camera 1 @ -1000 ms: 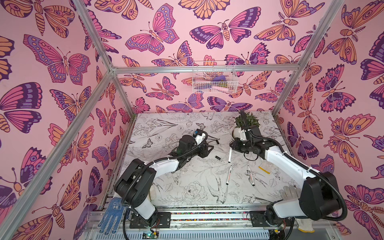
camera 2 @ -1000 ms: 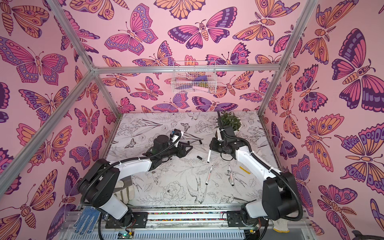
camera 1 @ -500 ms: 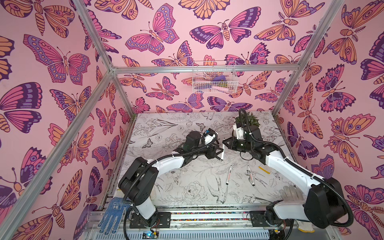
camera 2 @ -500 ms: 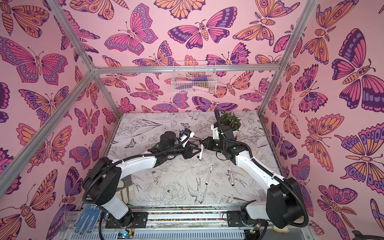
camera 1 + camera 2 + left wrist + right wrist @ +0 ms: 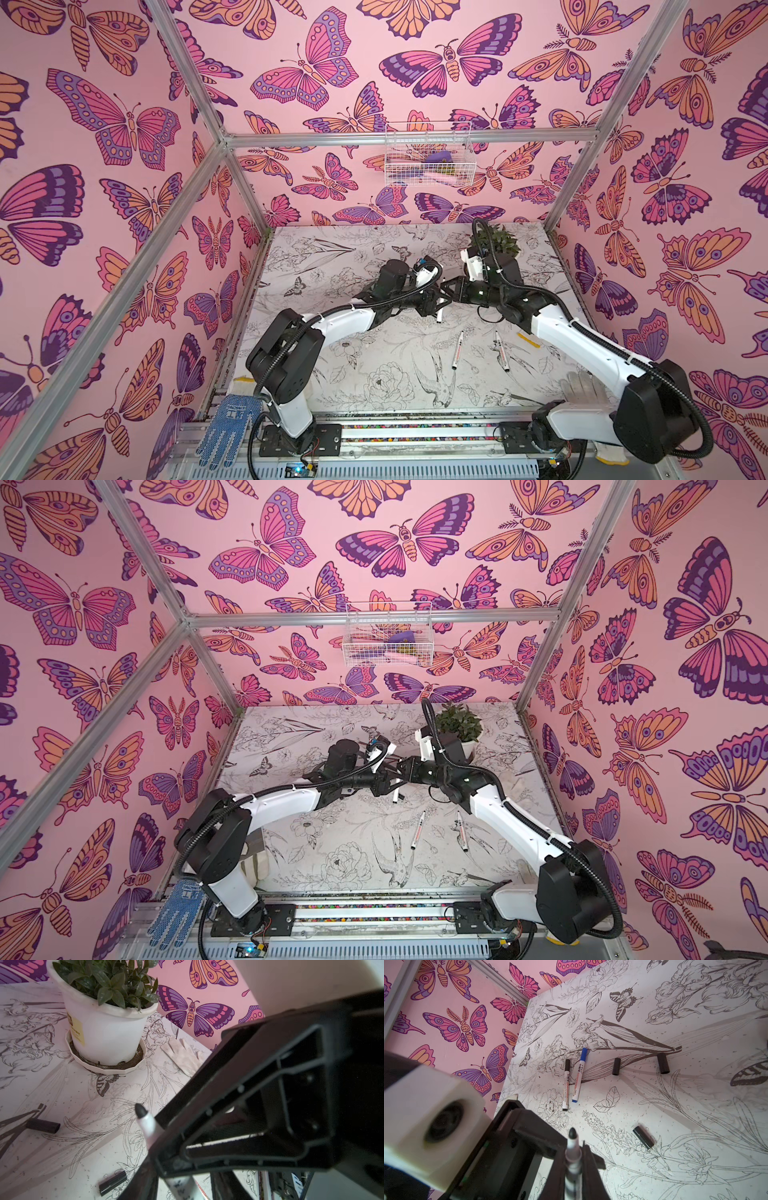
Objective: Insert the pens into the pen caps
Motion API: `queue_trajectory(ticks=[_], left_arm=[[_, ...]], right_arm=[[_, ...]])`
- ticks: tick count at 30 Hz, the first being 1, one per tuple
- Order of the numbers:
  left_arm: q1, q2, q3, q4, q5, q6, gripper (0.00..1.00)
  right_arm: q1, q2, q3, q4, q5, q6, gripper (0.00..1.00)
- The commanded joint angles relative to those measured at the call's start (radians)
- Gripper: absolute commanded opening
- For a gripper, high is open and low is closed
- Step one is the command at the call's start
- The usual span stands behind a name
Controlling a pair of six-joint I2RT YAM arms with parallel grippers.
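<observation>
Your right end effector (image 5: pixel 445 291) clamps an uncapped pen (image 5: pixel 572 1147) above the surface (image 5: pixel 374 365), loose black caps (image 5: pixel 643 1137) beneath; your left end effector (image 5: pixel 432 303) sits close beside, its grip unreadable, potted plant (image 5: pixel 104 1022) nearby.

Five pens (image 5: pixel 566 1086), three loose black caps (image 5: pixel 616 1066), one potted plant (image 5: pixel 104 1028)

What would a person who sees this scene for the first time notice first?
The pink butterfly wallpaper on the walls strikes first. Above the middle of the table, the left gripper and right gripper meet at an uncapped pen. A potted plant stands farther back, to the right.
</observation>
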Motion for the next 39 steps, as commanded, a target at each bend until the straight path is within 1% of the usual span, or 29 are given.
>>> queue_trajectory(ticks=[1, 5, 7, 9, 12, 15, 18, 19, 20, 23, 27, 30, 31, 35, 39], left_arm=[[-0.003, 0.019, 0.009, -0.021, 0.019, 0.011, 0.37], [-0.004, 0.018, 0.002, -0.026, 0.013, 0.014, 0.32], [-0.004, 0.021, 0.005, -0.027, 0.008, 0.015, 0.27], [-0.003, 0.024, 0.013, -0.027, 0.008, 0.016, 0.18], [-0.003, 0.029, 0.019, -0.029, 0.003, 0.012, 0.0], [0.009, 0.026, 0.003, -0.029, -0.054, -0.007, 0.0], [0.037, 0.011, -0.042, -0.012, -0.131, -0.037, 0.0], [0.05, 0.001, -0.061, -0.008, -0.167, -0.053, 0.0], [0.068, -0.009, -0.079, -0.003, -0.213, -0.072, 0.0], [0.11, -0.045, -0.132, 0.014, -0.305, -0.11, 0.0], [0.133, -0.086, -0.168, 0.02, -0.378, -0.121, 0.0], [0.136, -0.098, -0.175, 0.021, -0.371, -0.123, 0.0], [0.137, -0.1, -0.175, 0.024, -0.36, -0.124, 0.0], [0.141, -0.104, -0.178, 0.025, -0.326, -0.124, 0.0], [0.143, -0.114, -0.185, 0.024, -0.321, -0.123, 0.0]], right_arm=[[0.005, -0.005, -0.013, 0.042, 0.019, -0.003, 0.0], [0.005, -0.019, -0.011, 0.042, 0.032, -0.012, 0.0], [0.005, -0.019, -0.009, 0.039, 0.027, -0.014, 0.0], [0.005, -0.019, -0.012, 0.039, 0.028, -0.015, 0.0], [0.005, -0.019, -0.022, 0.045, 0.026, -0.008, 0.0], [0.005, -0.019, -0.025, 0.052, 0.012, -0.005, 0.01], [0.005, -0.019, -0.022, 0.035, 0.003, -0.011, 0.28], [0.005, -0.018, -0.021, 0.023, 0.015, -0.009, 0.34], [0.005, -0.015, -0.025, 0.018, 0.029, -0.005, 0.37], [0.005, 0.011, -0.028, -0.008, 0.094, 0.021, 0.4], [0.005, 0.115, 0.047, -0.1, 0.162, 0.006, 0.43], [0.005, 0.246, 0.189, -0.254, 0.217, -0.041, 0.43], [0.005, 0.327, 0.247, -0.309, 0.235, -0.072, 0.42], [0.005, 0.542, 0.485, -0.517, 0.327, -0.178, 0.42], [0.006, 0.697, 0.651, -0.601, 0.347, -0.229, 0.41]])
